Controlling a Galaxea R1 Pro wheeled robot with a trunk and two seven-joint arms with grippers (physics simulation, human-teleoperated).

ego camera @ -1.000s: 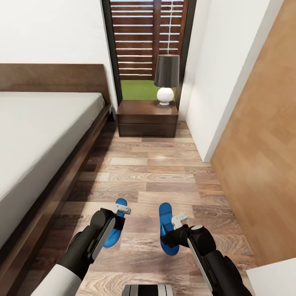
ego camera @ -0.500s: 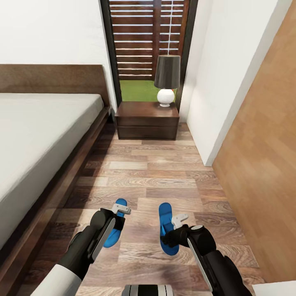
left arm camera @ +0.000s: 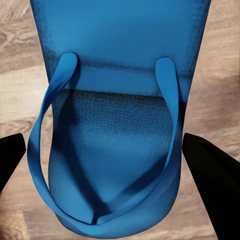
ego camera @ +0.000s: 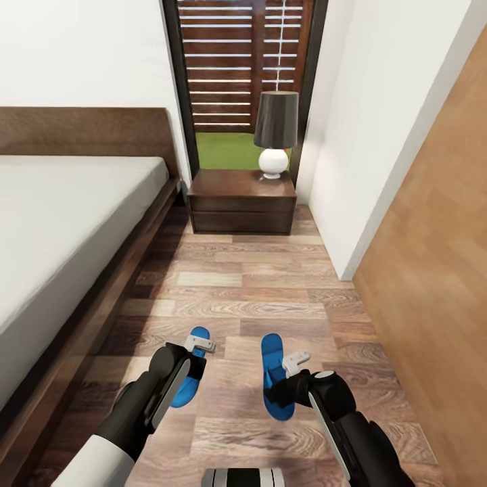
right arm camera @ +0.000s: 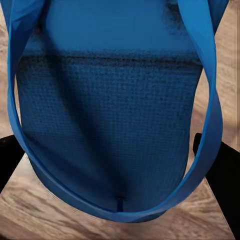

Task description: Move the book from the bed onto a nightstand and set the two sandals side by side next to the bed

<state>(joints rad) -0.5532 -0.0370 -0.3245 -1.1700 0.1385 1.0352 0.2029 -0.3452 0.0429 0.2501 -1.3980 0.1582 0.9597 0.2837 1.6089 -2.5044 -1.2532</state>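
Head view, left to right. The bed (ego camera: 61, 223) occupies the 9 o'clock side; its dark frame edge runs from 7 o'clock up toward the headboard at 11 o'clock. Its mattress surface is bare in the visible part.

A strip of wood-plank floor (ego camera: 250, 297) lies open between the bed frame and the white wall (ego camera: 379, 135) at 2 o'clock, leading to the nightstand (ego camera: 242, 201) at 12 o'clock. A lamp (ego camera: 274, 135) stands on the nightstand's right part; the rest of the top is bare.

The left gripper (ego camera: 201, 347) holds the left sandal (ego camera: 190, 370) at 7 o'clock. In the left wrist view, its dark fingers (left arm camera: 212, 175) flank the sandal's sole (left arm camera: 112, 150).

The right gripper (ego camera: 295, 361) holds the right sandal (ego camera: 274, 379) at 5 o'clock, fingers (right arm camera: 222, 170) likewise either side of the sole. The sandals are held near each other, roughly parallel, apart.

A wooden panel (ego camera: 433, 270) bounds 3 o'clock.
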